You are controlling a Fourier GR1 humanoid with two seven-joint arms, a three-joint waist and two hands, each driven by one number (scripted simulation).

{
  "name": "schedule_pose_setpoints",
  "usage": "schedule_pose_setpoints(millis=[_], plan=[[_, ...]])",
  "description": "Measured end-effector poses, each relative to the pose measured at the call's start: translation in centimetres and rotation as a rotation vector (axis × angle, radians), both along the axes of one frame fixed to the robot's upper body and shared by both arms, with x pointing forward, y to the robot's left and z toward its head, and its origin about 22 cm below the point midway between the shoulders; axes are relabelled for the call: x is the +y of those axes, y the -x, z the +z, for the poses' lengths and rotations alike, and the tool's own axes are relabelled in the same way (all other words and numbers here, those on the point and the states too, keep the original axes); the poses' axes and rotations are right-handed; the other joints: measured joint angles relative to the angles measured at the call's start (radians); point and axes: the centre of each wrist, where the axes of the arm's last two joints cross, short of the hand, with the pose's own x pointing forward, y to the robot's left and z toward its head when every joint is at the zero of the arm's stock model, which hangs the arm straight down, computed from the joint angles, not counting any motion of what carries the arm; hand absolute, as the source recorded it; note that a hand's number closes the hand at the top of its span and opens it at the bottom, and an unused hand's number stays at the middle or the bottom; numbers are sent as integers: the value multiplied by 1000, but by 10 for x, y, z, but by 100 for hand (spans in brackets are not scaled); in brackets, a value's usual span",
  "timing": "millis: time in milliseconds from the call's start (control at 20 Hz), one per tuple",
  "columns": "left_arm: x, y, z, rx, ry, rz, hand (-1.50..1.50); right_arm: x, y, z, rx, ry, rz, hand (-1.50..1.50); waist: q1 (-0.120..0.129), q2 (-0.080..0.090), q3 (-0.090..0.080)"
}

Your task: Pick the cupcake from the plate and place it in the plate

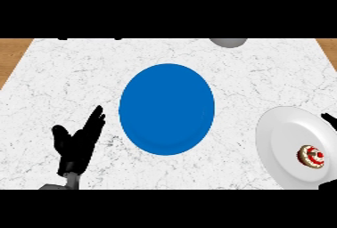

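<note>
From my station I see little crowding the work. A grey rounded object (228,42) sits at the far edge of the counter, well beyond both hands and cut off by the top of the view; I cannot tell what it is. Nothing lies between the two plates, only bare marble.

The blue plate (167,109) lies just to the right of my left hand (77,143) and slightly farther out, with a narrow strip of counter between them. It holds nothing. The white plate (284,136) lies well to the right of that hand, at the view's right edge and partly cut off by it. The cupcake (310,157) sits on the white plate, on its near right part, pale with red on top.

My left hand shows at the lower left, fingers straight and pointing up and away, thumb spread to the side, holding nothing and touching neither plate. Of my right hand (329,119) only a few dark fingertips show at the right edge, over the far right rim of the white plate and beyond the cupcake; I cannot tell whether they are spread or curled.

The counter (66,71) is white marble with grey veining. A wooden floor (13,53) shows past its far corners on both sides.
</note>
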Motion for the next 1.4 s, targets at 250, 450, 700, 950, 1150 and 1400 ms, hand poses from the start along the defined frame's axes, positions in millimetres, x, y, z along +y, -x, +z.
schedule_pose_setpoints(millis=[250,450,700,950,1150,1400], plan=[[-5,0,-8,-4,-3,-1,0,1,-10,-10,21,10,5,-150,1,-2,2],[0,-2,-3,2,-4,0,0,6,-13,-23,48,19,16,-150,1,-2,2],[6,-1,-3,2,-4,-6,0,9,-17,-37,87,77,88,150,2,-1,1],[3,-2,-3,3,-7,-1,0,1,-22,-44,57,121,114,150,2,-2,1],[3,2,-3,-7,-8,1,0,0,-20,-43,6,148,117,150,0,-2,0],[4,2,-3,-4,-9,-7,0,68,-27,-45,-154,85,113,150,1,-5,-2]])
